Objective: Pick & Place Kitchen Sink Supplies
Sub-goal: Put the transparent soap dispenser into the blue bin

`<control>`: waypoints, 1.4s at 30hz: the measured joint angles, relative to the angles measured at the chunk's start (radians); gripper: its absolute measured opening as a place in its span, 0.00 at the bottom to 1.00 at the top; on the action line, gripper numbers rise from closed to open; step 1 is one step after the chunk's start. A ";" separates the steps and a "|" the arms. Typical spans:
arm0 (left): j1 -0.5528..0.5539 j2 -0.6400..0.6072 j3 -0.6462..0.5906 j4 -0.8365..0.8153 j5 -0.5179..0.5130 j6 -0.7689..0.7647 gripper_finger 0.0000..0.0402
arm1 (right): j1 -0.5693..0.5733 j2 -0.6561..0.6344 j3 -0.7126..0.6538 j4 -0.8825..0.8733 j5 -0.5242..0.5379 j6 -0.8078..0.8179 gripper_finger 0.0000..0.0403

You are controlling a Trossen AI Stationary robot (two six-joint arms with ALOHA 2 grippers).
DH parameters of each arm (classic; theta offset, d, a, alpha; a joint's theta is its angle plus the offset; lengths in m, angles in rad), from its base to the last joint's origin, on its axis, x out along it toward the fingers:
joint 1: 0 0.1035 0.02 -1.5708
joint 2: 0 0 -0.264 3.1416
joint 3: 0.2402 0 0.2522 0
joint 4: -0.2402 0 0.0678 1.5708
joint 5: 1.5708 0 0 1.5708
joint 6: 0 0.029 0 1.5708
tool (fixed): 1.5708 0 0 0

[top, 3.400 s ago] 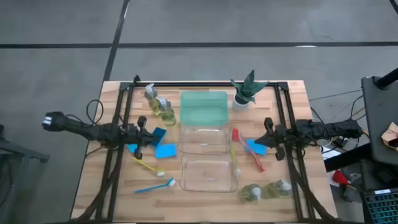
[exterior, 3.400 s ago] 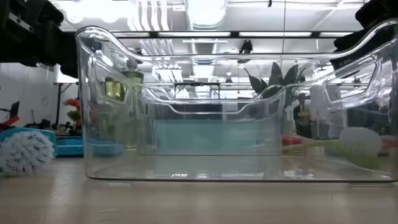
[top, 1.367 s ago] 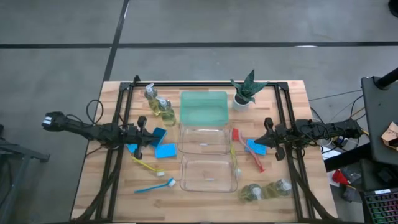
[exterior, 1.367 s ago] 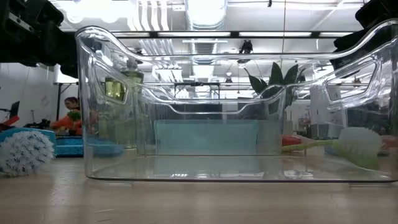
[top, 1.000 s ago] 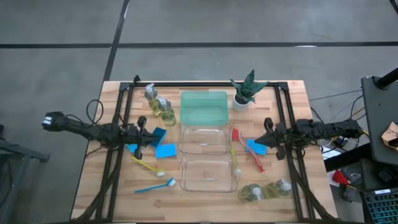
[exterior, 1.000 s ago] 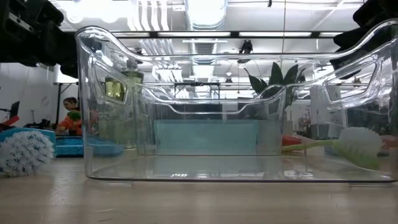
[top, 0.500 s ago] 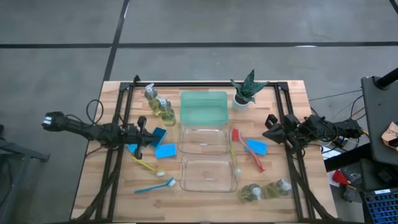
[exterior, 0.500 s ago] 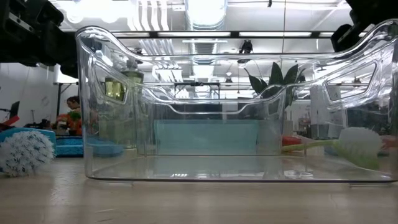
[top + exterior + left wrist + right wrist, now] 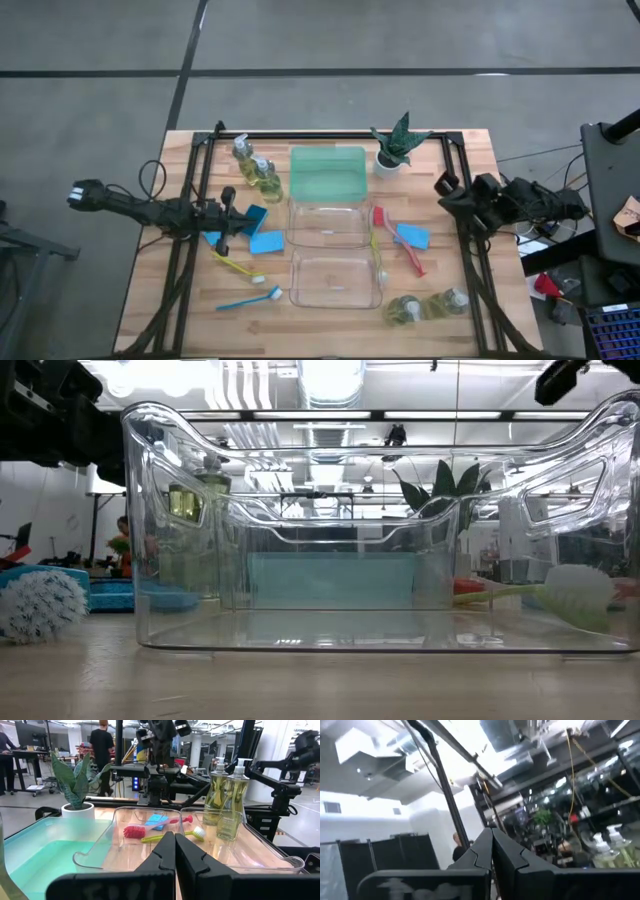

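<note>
Since the earlier high view, only the right arm has moved: it has lifted and drawn back toward the table's right edge, and its wrist camera now looks up into the room. Nothing else on the table has shifted.

Table (image 9: 150, 300): butcher-block top carrying all items. Green tray (image 9: 327, 174) and two clear bins (image 9: 334, 279) run down the centre line, all without supplies inside. Left arm: parked at the left side, left gripper (image 9: 226, 216) clenched on nothing, well above the three blue sponges (image 9: 266, 241). Right gripper (image 9: 443, 185): fingers pressed together, holding nothing, well apart from any supply.

Supplies, by location: two pump bottles (image 9: 258, 172) standing beside the tray's left; two lying near the front right (image 9: 428, 306); a fourth sponge (image 9: 413, 236) and the red brush (image 9: 399, 241) right of the bins; yellow brush (image 9: 236, 264) and blue brush (image 9: 250, 297) at front left.

Recommended procedure: release the jaws before descent, approach the nearest sponge or brush from straight above, and close across its narrow dimension.
</note>
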 joint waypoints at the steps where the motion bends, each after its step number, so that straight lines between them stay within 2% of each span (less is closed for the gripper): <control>1: 0.000 0.000 0.000 0.000 0.000 0.000 0.00 | 0.000 0.029 0.027 -0.020 -0.012 0.002 0.02; 8: 0.000 0.000 0.000 0.000 0.000 0.000 0.00 | 0.001 0.293 0.264 -0.062 -0.167 0.057 0.02; 10: 0.000 0.000 0.000 0.000 0.000 0.000 0.00 | 0.001 0.365 0.350 -0.127 -0.179 0.056 0.02; 14: 0.000 0.000 0.000 0.000 0.000 0.000 0.00 | 0.005 0.503 0.539 -0.355 -0.183 0.027 0.09; 20: 0.000 0.000 0.000 0.000 0.000 0.000 0.00 | 0.005 0.675 0.855 -0.699 -0.186 0.033 0.31; 25: 0.000 0.000 0.000 0.000 0.000 0.000 0.00 | 0.026 0.815 1.144 -1.181 -0.194 0.103 0.45; 28: 0.000 0.000 0.000 0.000 0.000 0.000 0.00 | 0.072 0.902 1.277 -1.419 -0.193 0.178 0.49; 31: 0.000 0.000 0.000 0.000 0.000 0.000 0.00 | 0.118 0.981 1.379 -1.561 -0.193 0.282 0.50; 35: 0.000 0.000 0.000 0.000 0.000 0.000 0.00 | 0.204 1.079 1.475 -1.752 -0.177 0.414 0.50; 39: 0.000 0.000 0.000 0.000 0.000 0.000 0.00 | 0.283 1.159 1.565 -2.027 -0.170 0.599 0.50; 42: 0.000 0.000 0.000 0.000 0.000 0.000 0.00 | 0.352 1.166 1.568 -1.966 -0.166 0.724 0.50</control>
